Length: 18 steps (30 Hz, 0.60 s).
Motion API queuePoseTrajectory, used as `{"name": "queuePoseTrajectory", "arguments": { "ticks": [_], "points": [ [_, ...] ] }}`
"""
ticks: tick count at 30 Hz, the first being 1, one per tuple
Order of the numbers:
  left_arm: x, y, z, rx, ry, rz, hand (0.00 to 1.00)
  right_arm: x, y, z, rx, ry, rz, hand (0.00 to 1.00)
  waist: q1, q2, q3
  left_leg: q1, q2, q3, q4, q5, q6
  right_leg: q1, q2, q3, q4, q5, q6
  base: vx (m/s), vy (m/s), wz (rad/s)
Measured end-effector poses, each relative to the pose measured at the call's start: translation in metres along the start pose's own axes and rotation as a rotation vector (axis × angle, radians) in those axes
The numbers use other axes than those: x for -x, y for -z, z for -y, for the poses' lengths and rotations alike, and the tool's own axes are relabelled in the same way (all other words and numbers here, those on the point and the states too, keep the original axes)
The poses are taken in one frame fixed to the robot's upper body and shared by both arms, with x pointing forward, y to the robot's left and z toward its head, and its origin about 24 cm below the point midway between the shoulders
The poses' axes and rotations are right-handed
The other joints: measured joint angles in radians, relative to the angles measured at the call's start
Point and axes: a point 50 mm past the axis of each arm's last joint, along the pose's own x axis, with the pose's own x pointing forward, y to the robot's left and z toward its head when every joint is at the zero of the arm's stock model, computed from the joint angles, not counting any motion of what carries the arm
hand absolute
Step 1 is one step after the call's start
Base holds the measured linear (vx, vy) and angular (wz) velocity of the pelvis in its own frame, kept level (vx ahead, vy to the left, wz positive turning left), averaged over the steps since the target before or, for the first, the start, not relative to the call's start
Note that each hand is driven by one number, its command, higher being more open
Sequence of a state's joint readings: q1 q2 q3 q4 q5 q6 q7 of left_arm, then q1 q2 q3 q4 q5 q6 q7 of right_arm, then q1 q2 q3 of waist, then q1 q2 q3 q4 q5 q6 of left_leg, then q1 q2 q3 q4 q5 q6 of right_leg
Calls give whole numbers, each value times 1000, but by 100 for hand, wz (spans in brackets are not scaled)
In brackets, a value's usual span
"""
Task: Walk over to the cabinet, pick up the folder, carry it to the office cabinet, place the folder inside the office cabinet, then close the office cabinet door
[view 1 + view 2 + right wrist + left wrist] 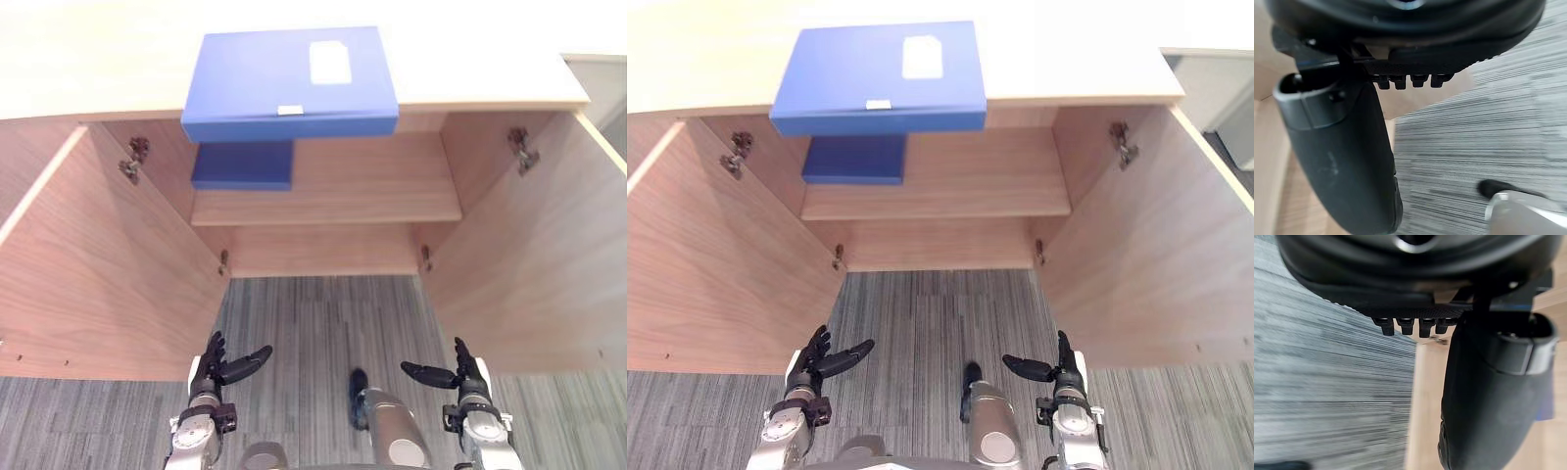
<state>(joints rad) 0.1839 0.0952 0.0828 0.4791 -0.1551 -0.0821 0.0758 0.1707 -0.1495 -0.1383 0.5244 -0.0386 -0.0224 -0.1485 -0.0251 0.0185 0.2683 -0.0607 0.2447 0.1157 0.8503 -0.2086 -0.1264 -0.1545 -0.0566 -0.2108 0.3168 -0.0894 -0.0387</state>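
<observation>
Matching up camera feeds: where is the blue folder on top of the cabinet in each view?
Left eye view: blue folder top centre, at the front edge of the cabinet top.
Right eye view: top, left of centre.
Left wrist view: a blue sliver beside the left hand; cannot tell which folder.
Right wrist view: wood and carpet past the right hand.
Shared landmark: the second folder on the shelf just beneath.

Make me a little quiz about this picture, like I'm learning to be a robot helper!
1. True or false: both cabinet doors stand open.
2. Where is the big folder? A) on the cabinet's top B) in a hand C) on a chair
3. Fill in: the left hand and right hand hold ____.
Key: 1 true; 2 A; 3 nothing.
</observation>
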Motion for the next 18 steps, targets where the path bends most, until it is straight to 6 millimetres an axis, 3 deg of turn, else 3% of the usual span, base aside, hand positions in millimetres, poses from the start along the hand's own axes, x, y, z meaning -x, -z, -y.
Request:
{"name": "queuePoseTrajectory", "arguments": {
  "ticks": [2,4,5,6,7,9,12,18],
  "points": [
    [0,-2,4,-4,21,12,100,-1,-15,-2,-26,2,66,100,16,-3,-1,-92,10,62,-33,-54,44,74,6,0,-61,-11,-8,305,-76,-7],
    [0,-3,6,-5,31,15,100,-2,-21,-2,-35,6,88,100,30,-1,-2,-117,-13,79,-187,-65,58,97,3,8,-84,-7,6,240,10,-12],
    [0,-4,6,-4,32,17,100,-4,-21,-2,-41,10,86,100,39,1,-4,-112,-44,64,-362,-45,48,110,1,17,-90,-10,17,230,79,-21],
    [1,-3,6,-4,30,13,100,-5,-19,-2,-38,10,73,100,37,10,-10,-102,-71,36,-522,50,55,117,6,22,-88,-19,32,293,141,-29],
    [1,-2,4,-9,26,10,100,-5,-15,-4,-43,6,51,100,42,5,-12,-86,-85,25,-548,133,62,123,5,37,-81,-32,50,244,135,-18],
    [2,-4,2,-24,24,16,100,-1,-6,-9,-59,1,12,100,36,-22,-29,-57,-123,31,-585,137,64,134,-33,41,-81,-47,75,220,139,6],
    [5,-22,6,-41,44,103,100,3,4,-7,-54,3,-20,100,36,-28,-33,-27,-163,32,-611,135,67,160,-65,42,-92,-54,87,141,114,11],
    [25,-84,-5,-120,4,402,100,2,8,-7,-48,-18,-26,100,36,-27,-72,9,-197,14,-675,143,87,197,-76,42,-147,-45,103,56,38,6]
  ]
}}
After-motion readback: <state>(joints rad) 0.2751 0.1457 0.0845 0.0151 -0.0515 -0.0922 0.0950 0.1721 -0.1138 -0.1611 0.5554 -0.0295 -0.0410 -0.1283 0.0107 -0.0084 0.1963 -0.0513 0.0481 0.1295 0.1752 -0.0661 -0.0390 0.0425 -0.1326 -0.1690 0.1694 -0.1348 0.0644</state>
